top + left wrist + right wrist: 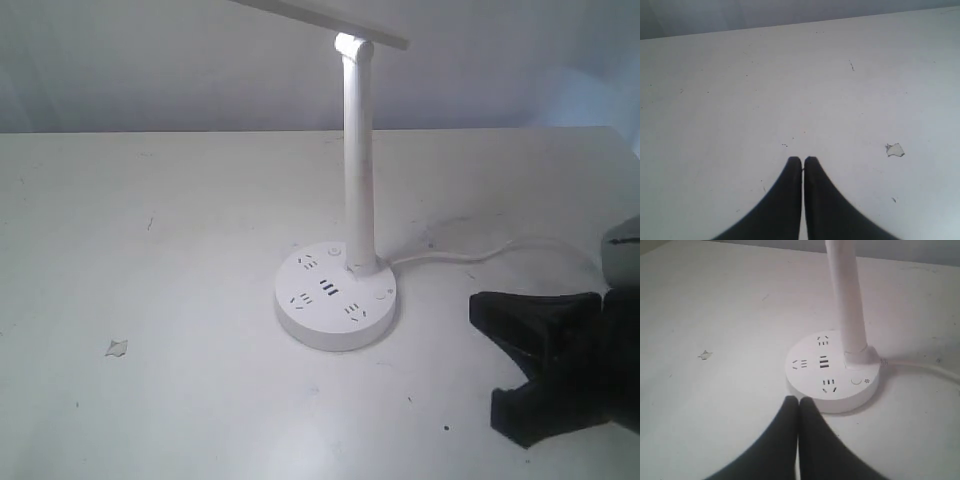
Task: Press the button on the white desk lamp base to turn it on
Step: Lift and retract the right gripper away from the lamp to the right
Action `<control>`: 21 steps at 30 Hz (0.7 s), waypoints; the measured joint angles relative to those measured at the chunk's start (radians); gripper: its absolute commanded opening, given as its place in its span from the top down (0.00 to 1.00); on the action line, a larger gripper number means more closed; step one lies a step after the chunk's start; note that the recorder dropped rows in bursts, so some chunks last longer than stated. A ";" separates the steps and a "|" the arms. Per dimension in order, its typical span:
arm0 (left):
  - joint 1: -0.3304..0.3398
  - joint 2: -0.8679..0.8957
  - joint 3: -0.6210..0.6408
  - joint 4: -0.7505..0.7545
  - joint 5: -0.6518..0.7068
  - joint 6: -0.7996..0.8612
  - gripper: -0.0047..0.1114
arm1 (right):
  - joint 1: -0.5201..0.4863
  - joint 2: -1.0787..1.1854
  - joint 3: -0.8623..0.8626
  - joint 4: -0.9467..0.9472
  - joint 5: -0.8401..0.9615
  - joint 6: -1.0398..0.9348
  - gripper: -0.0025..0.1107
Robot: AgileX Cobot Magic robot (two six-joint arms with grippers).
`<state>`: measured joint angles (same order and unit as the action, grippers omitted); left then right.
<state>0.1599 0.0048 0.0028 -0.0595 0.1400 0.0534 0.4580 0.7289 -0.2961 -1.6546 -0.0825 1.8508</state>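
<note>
Centre of the exterior frame: the white desk lamp base point(338, 300) sits flat on the pale counter point(150, 300), a little right of the middle and in the lower half.
Base top: dark socket holes ring a short row of USB slots; a small round button point(856, 381) lies close to the foot of the pole.
Pole: a slim white pole point(359, 160) rises upright from the rear of the base to a bright joint at the upper middle of the frame.
Lamp head: a thin grey bar point(330, 22) slants across the top edge, cut off by the frame.
Cord: a white cord point(480, 252) leaves the base and trails off toward the right edge.
Right pincer: the right pincer point(799, 400) has its two black fingertips pressed together with nothing between them. They point at the near rim of the base, well short of it and high above the counter, not touching. In the exterior view its black bulk fills the lower right corner, clear of the base.
Left pincer: the left pincer point(802, 160) is closed too, with only a hairline slit between the tips, and holds nothing. It is over bare counter and does not appear in the exterior view.
Scrap: a small pale chip point(117, 348) lies at the lower left of the exterior frame, well apart from the base.
</note>
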 measured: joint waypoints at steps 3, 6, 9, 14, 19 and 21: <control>0.000 0.000 0.000 0.000 0.000 0.000 0.95 | 0.019 -0.010 0.020 0.000 0.124 0.000 0.98; 0.000 0.000 0.000 0.000 0.000 0.000 0.95 | 0.021 -0.010 0.036 0.000 0.305 0.000 0.98; 0.000 0.000 0.000 0.000 0.000 0.000 0.95 | 0.021 -0.010 0.053 0.002 0.330 0.020 0.98; 0.000 0.000 0.000 0.000 0.000 0.000 0.95 | 0.021 -0.010 0.056 0.004 0.260 0.040 0.98; 0.000 0.000 0.000 0.000 0.000 0.000 0.95 | 0.019 -0.050 0.056 0.004 0.253 0.040 0.98; 0.000 0.000 0.000 0.000 0.000 0.000 0.95 | -0.057 -0.163 0.056 0.004 0.229 0.042 0.98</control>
<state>0.1599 0.0048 0.0028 -0.0595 0.1400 0.0534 0.4006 0.5658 -0.2399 -1.6508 0.1468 1.8930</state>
